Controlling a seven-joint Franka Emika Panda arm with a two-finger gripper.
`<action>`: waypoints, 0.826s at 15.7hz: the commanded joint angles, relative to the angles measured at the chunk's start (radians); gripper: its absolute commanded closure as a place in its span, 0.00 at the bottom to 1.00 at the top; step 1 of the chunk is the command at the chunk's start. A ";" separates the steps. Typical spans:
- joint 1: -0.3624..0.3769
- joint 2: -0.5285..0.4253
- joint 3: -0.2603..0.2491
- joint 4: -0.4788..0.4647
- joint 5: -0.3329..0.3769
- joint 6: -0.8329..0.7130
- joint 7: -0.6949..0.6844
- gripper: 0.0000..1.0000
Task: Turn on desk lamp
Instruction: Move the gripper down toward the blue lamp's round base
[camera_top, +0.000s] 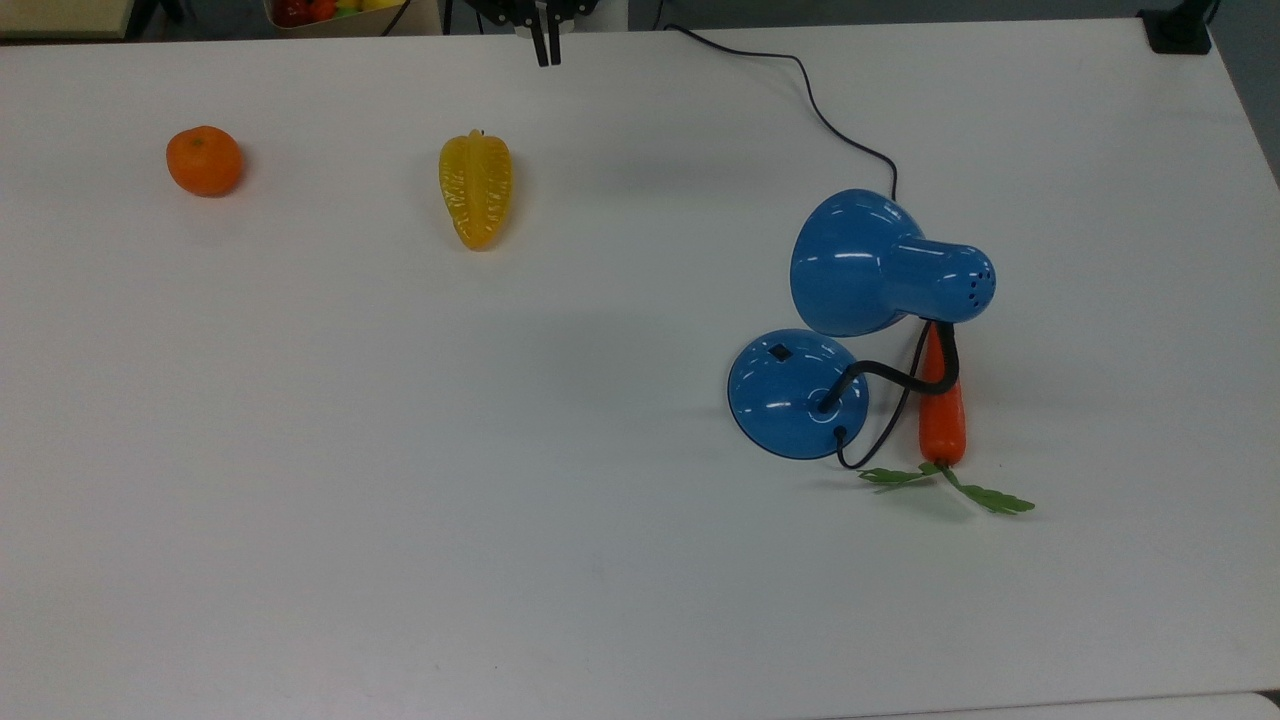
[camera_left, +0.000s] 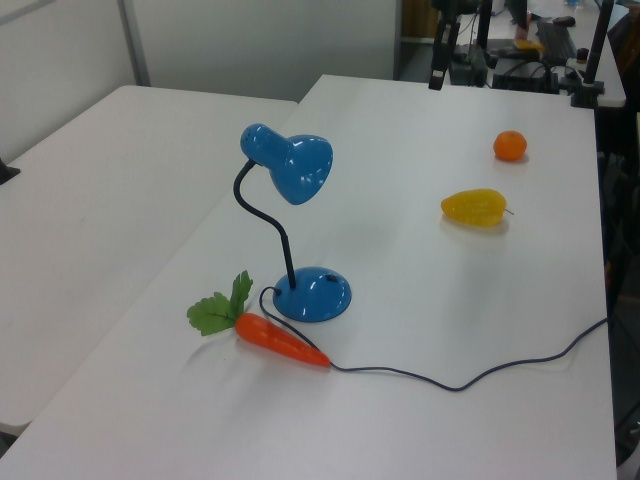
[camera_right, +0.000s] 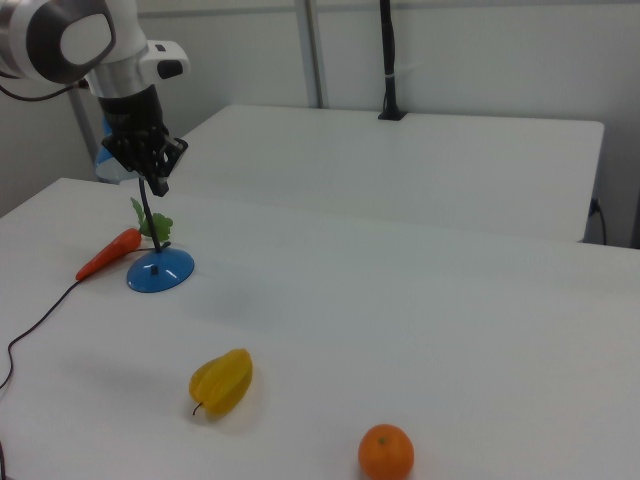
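We saw the gripper (camera_top: 545, 52) hanging over the table's (camera_top: 400, 450) far edge in the top view, fingers nearly closed, holding nothing. Nearest sat the starfruit (camera_top: 475, 189). The desk lamp (camera_top: 860, 320) stood well apart, toward the top view's right, carrot (camera_top: 941, 412) beside its base.

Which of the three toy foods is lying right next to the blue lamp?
The carrot, orange with green leaves. It lies beside the desk lamp, partly under its black neck. The yellow starfruit and round orange sit far away across the table.
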 joint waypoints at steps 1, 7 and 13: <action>0.018 -0.004 -0.012 -0.018 0.009 0.031 -0.026 1.00; 0.029 0.002 -0.009 -0.018 0.013 0.033 -0.023 1.00; 0.036 0.017 0.021 -0.024 0.012 0.031 -0.017 1.00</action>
